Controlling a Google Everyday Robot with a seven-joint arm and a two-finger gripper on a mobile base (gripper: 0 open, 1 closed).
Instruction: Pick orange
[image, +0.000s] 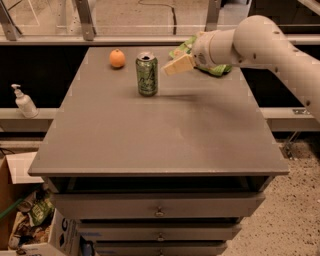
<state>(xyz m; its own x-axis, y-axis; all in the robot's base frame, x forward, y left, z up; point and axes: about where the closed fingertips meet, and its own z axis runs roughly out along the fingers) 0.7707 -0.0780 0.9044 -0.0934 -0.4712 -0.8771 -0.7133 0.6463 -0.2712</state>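
Note:
The orange (117, 58) sits at the far left of the grey table (155, 130), small and round. A green soda can (147, 73) stands upright just right of it and a little nearer. My gripper (172, 65) hangs above the table at the far side, just right of the can and well right of the orange, with its cream fingers pointing left. It holds nothing that I can see.
A green chip bag (212, 68) lies at the far right, mostly behind my arm. A soap dispenser (23, 101) stands on a ledge to the left. Drawers are below the table front. A cardboard box (25, 220) sits on the floor at the lower left.

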